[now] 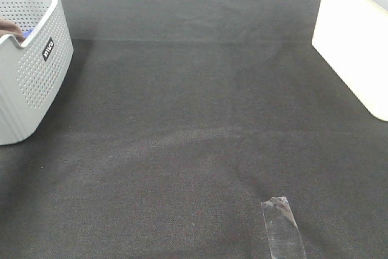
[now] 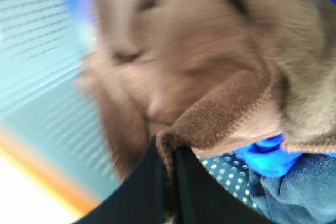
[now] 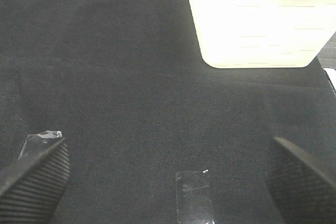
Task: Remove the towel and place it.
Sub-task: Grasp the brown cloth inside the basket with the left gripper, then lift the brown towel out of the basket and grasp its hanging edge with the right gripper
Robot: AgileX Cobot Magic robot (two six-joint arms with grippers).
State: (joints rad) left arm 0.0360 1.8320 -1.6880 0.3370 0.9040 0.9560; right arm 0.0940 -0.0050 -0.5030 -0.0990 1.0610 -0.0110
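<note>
Dark mat [image 1: 194,119] | towel [image 2: 210,51] in grey basket [image 1: 36,71], hem clamped by left pincer [image 2: 168,156] | right pincer [image 3: 169,145] released

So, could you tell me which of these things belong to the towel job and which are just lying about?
In the job: reddish-brown towel, left gripper shut on its hem, grey basket it lies in.
Lying about: blue cloth, cream bin, clear tape strip, open right gripper.
</note>
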